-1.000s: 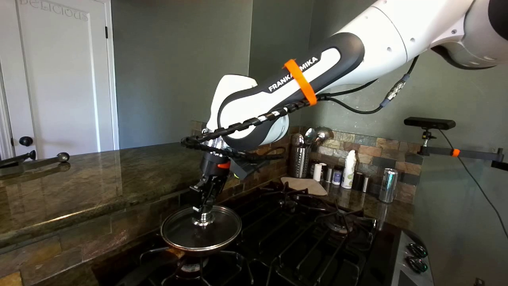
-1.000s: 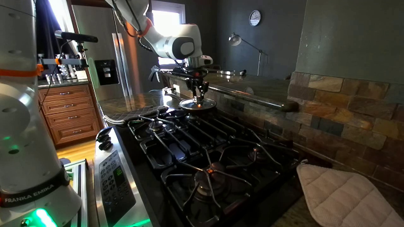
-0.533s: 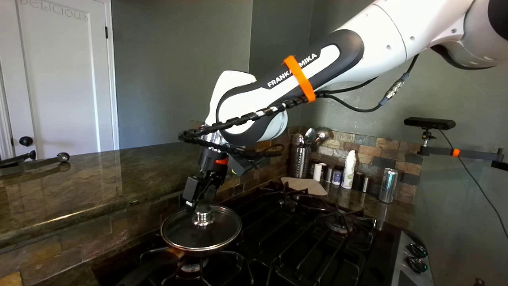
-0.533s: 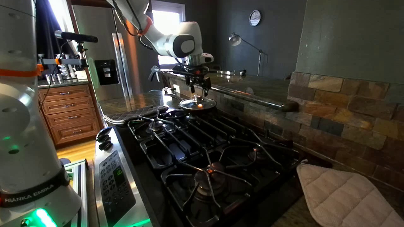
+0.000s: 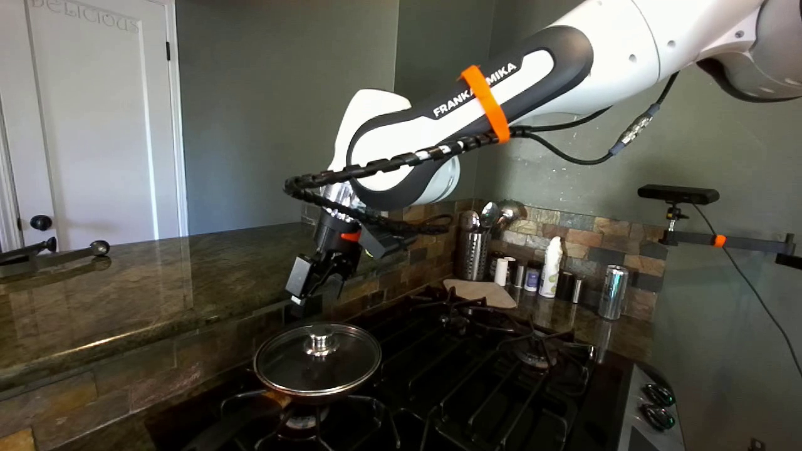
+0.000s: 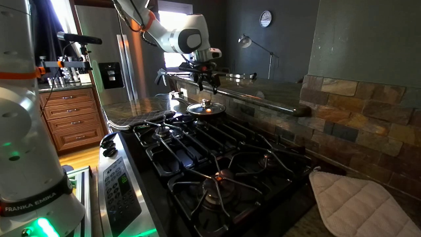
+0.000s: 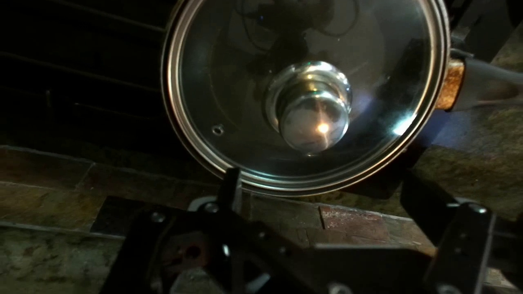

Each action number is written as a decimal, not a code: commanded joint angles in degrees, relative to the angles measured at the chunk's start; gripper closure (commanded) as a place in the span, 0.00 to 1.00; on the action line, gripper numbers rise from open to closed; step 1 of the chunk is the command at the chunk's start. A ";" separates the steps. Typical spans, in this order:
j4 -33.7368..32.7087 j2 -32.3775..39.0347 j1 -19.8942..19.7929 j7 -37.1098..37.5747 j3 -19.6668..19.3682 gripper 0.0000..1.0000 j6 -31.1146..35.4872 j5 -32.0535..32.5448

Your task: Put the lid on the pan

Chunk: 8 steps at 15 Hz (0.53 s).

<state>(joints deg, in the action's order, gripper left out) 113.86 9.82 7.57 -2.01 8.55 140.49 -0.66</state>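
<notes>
The glass lid [image 5: 285, 366] rests flat on the pan, its metal rim lined up with the pan's edge as far as the views show. Its steel knob [image 7: 314, 122] stands uncovered at the centre. Beneath the glass the pan is mostly covered; its handle [image 7: 490, 83] sticks out to the right in the wrist view. My gripper [image 5: 317, 297] hangs above the lid in both exterior views, apart from the knob. Its fingers [image 7: 232, 188] are spread wide, with nothing between them. In the wrist view the near part of the lid's rim appears beyond the fingertips.
Black stove grates [image 6: 210, 148] extend beside the pan. A raised stone counter [image 5: 219, 282] and tiled wall run close behind it. A pale pot holder [image 6: 365, 200], a steel utensil holder [image 5: 474, 257] and several bottles stand at the stove's far end.
The gripper was at the knob one second ago. It has since opened, let go of the knob and risen above the lid. The lid has stayed in place.
</notes>
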 commanded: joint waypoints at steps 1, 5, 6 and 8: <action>1.17 -4.02 0.76 4.59 -0.56 0.00 -4.58 1.33; 1.29 -7.92 0.80 7.99 -0.41 0.00 -9.37 2.62; 1.24 -8.79 0.75 8.91 -0.38 0.00 -10.45 3.11; 1.10 -10.65 0.59 10.33 -0.26 0.00 -13.04 3.78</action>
<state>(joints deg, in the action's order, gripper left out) 113.94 2.57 7.71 5.01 8.55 131.18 1.36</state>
